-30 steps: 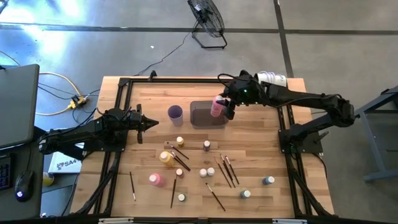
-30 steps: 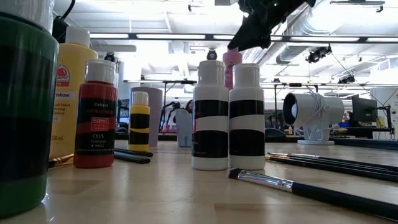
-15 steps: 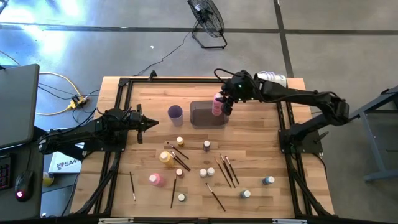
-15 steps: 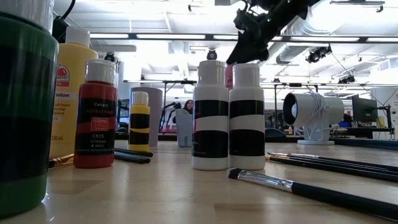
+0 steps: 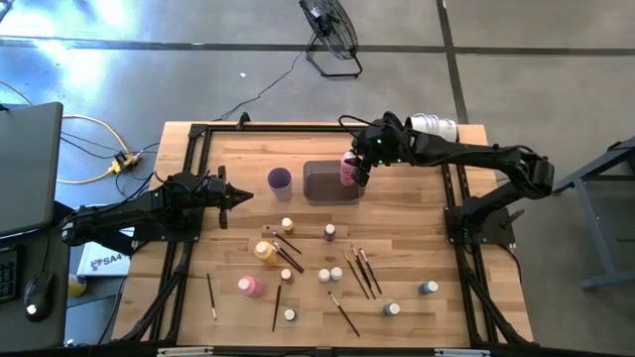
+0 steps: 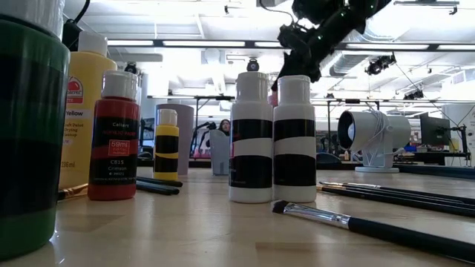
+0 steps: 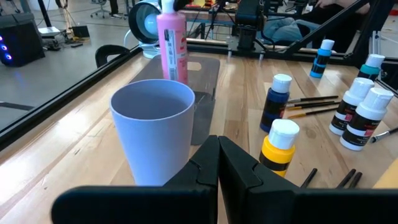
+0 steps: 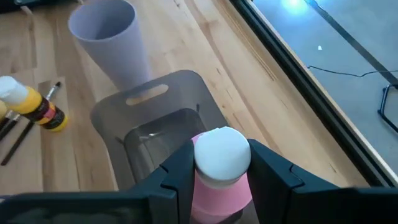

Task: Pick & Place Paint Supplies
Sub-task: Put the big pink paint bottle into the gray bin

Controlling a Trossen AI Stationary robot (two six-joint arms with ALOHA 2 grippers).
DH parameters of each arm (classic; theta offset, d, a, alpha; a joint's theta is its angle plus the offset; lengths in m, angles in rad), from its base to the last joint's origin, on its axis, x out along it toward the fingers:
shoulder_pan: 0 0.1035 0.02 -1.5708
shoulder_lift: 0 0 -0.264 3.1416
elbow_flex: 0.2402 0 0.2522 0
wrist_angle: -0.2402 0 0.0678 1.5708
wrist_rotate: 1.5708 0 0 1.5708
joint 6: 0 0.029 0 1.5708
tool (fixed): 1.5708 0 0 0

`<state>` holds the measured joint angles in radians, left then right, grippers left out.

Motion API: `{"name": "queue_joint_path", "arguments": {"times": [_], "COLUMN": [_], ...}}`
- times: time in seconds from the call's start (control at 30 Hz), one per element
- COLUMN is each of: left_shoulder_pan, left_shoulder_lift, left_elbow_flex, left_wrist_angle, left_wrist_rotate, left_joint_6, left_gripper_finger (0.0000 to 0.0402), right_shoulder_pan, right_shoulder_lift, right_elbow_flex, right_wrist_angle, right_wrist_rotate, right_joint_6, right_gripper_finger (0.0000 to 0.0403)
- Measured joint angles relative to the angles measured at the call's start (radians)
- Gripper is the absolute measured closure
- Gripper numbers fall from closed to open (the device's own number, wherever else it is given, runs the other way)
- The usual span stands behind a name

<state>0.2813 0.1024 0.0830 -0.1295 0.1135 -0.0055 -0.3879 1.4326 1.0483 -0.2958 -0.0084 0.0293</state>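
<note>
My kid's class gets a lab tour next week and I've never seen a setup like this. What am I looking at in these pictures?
Two dark robot arms work at a wooden table. One camera looks straight down from above, one sits at table height, and one rides on each arm's wrist.

The right claw holds a pink paint bottle by its white cap, above a dark grey tray. A purple cup stands beside the tray. The left claw waits shut, pointing at the cup.

Nearer the table's front lie the rest: small paint bottles, another pink one, a yellow-orange one, and thin paintbrushes.
</note>
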Motion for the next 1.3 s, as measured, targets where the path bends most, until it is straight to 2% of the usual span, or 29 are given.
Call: {"name": "queue_joint_path", "arguments": {"times": [0.23, 0.43, 1.17, 1.3], "left_shoulder_pan": [0.0, 0.0, 0.0, 0.0], "left_shoulder_lift": [0.0, 0.0, 0.0, 0.0], "left_elbow_flex": [0.0, 0.0, 0.0, 0.0], "left_wrist_angle": [0.0, 0.0, 0.0, 0.0], "left_wrist_rotate": [0.0, 0.0, 0.001, 0.001], "left_joint_6": [0.0, 0.0, 0.0, 0.0], "left_gripper_finger": [0.0402, 0.0402, 0.0402, 0.0402], "right_shoulder_pan": [-0.011, -0.015, -0.018, -0.018], "right_shoulder_lift": [0.0, 0.0, 0.041, 0.041], "right_elbow_flex": [-0.067, -0.068, -0.066, -0.066], "right_wrist_angle": [0.113, 0.114, 0.099, 0.093], "right_wrist_rotate": [0.002, 0.035, 0.029, 0.029], "right_joint_6": [0.003, -0.006, 0.011, 0.009], "right_gripper_finger": [0.0291, 0.0291, 0.0291, 0.0279]}}
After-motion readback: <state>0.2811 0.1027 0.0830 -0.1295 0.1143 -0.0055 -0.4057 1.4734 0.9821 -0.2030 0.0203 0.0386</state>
